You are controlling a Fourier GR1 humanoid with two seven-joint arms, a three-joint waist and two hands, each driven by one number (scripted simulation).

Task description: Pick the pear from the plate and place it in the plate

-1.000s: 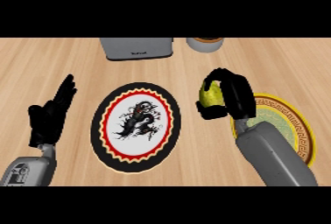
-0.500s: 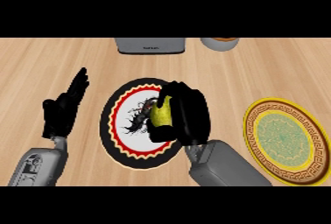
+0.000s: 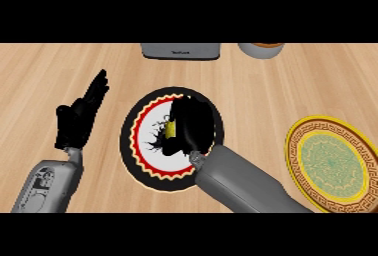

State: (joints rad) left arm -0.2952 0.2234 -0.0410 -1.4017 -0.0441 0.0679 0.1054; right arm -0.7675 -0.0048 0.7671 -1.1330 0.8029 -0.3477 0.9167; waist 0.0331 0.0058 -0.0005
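Two hands are showing over the wooden desk [image 3: 244,85]. At the left, the left hand [image 3: 77,117] is resting open beside the plates, its fingers straight and pressed together, pointing away from the robot. Just to its right, a round plate with a black rim, a red and cream zigzag band and a white middle with a black figure [image 3: 140,150] is lying flat. The right hand [image 3: 193,125] is hanging over this plate, fingers curling round the pear [image 3: 170,129]; only a small yellow patch of the fruit is peeking out at the left edge of the fingers, above the plate's white middle. Whether the pear is touching the plate cannot be told. Farther right, a yellow plate with a green patterned centre [image 3: 332,162] is lying well apart from the hand. At the far edge, a grey boxy appliance [image 3: 181,50] and a round container [image 3: 261,49] are standing. Compared with half a second ago, the right hand is sitting lower and hiding more of the pear.
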